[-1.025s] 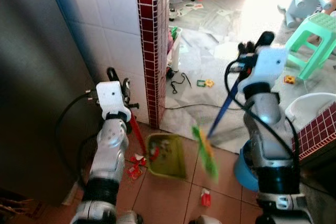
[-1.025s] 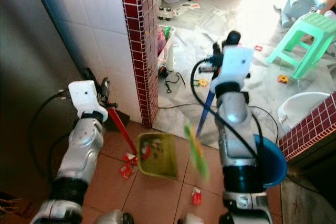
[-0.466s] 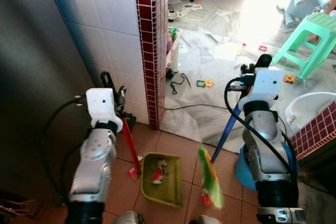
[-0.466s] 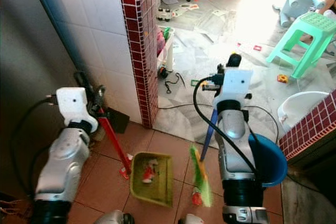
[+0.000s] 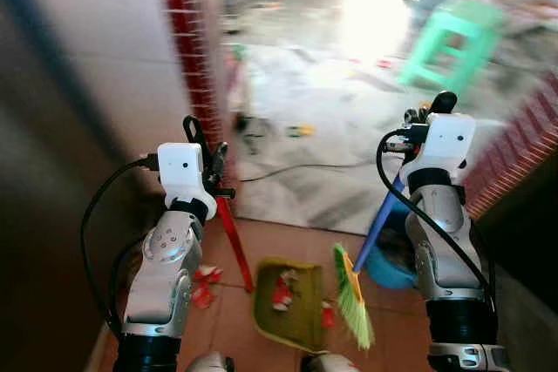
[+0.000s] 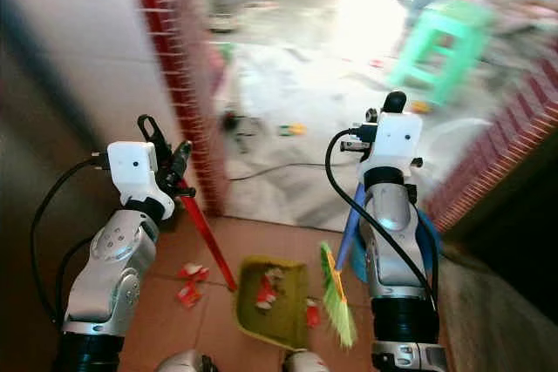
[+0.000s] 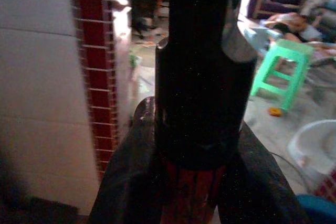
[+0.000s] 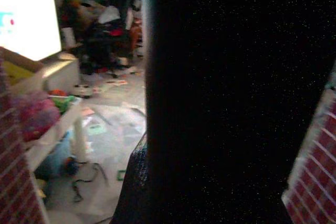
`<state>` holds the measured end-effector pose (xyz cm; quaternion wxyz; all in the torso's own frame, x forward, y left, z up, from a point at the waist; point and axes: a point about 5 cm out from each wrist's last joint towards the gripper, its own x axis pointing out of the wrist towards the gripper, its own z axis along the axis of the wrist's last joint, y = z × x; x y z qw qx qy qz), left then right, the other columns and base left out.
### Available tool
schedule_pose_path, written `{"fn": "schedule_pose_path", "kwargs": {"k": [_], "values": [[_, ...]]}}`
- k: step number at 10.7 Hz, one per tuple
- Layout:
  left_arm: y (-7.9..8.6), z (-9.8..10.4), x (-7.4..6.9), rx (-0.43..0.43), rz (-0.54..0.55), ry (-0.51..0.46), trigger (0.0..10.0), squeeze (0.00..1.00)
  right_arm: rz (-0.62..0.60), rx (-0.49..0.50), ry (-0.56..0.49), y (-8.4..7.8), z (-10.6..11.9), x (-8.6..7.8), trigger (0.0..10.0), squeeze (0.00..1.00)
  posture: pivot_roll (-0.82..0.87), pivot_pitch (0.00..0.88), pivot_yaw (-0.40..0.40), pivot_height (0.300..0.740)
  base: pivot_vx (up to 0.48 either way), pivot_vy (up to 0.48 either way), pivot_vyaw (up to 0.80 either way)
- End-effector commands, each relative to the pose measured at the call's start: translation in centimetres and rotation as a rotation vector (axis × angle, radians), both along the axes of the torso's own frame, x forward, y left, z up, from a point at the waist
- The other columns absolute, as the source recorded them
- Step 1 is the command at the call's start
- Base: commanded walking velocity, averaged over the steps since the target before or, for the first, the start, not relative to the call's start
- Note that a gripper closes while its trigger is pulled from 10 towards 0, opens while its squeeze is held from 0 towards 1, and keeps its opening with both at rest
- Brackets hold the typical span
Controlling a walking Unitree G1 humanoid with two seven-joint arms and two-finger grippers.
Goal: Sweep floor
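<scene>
My left gripper (image 5: 206, 147) is shut on the red handle (image 5: 234, 241) of a yellow-green dustpan (image 5: 301, 327) that rests on the terracotta floor tiles. Red and white scraps (image 5: 282, 289) lie inside the pan. My right gripper (image 5: 420, 116) is shut on the blue broom handle (image 5: 380, 226). The green bristles (image 5: 352, 300) stand at the pan's right edge, beside a small red scrap (image 5: 325, 312). More red scraps (image 5: 202, 285) lie on the tiles left of the pan. In the left wrist view, black fingers (image 7: 131, 177) clamp the red handle (image 7: 189, 198).
A red-tiled pillar (image 5: 187, 50) with white wall stands at the left. A blue bucket (image 5: 389, 266) sits by my right arm, next to a low red-tiled wall (image 5: 514, 158). Beyond lie littered pale sheets, a black cable (image 5: 296, 167) and a green stool (image 5: 455, 39).
The whole view has swung and blurred, so the camera moved. The broom head has come closer to the pan's right edge, and the red scrap now lies at the pan's rim.
</scene>
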<state>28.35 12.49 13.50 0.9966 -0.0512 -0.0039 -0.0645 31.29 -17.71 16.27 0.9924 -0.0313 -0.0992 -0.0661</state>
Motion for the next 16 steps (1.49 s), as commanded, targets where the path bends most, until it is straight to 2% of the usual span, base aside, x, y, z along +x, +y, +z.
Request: {"fn": "schedule_pose_path", "kwargs": {"k": [1, 4, 6, 11, 15, 16], "values": [[0.3, 1.7, 0.1, -0.006, 0.008, -0.069, 10.0, 0.0, 0.008, -0.001, -0.053, 0.2, 1.1, 0.1, 10.0, 0.0, -0.08, 0.0, 0.034, 0.74, 0.0, 0.0, -0.8], [0.2, 1.6, -0.1, -0.008, -0.001, -0.058, 10.0, 0.0, 0.008, -0.002, -0.037, -0.1, 0.5, 0.0, 10.0, 0.0, -0.07, 0.0, 0.034, 0.74, 0.0, 0.0, -0.16], [0.9, 1.3, -0.2, 0.004, 0.009, -0.045, 10.0, 0.0, -0.001, 0.007, 0.0, -0.5, -0.7, -0.3, 10.0, 0.0, -0.07, 0.0, 0.033, 0.74, 0.0, 0.0, 0.0], [0.9, 1.3, -0.1, -0.003, 0.015, -0.038, 10.0, 0.0, 0.007, 0.005, -0.005, -0.4, -0.6, 0.0, 10.0, 0.0, -0.07, 0.0, 0.03, 0.74, -0.048, 0.0, 0.0], [0.9, 1.3, 0.0, -0.009, 0.013, -0.036, 10.0, 0.0, 0.01, 0.006, -0.002, -0.3, -0.7, 0.1, 10.0, 0.0, -0.07, 0.0, 0.029, 0.74, -0.268, 0.0, 0.0], [0.9, 1.3, 0.1, -0.009, 0.012, -0.037, 10.0, 0.0, 0.011, 0.006, -0.002, -0.3, -0.7, 0.2, 10.0, 0.0, -0.07, 0.0, 0.03, 0.74, 0.266, 0.0, 0.0]]}}
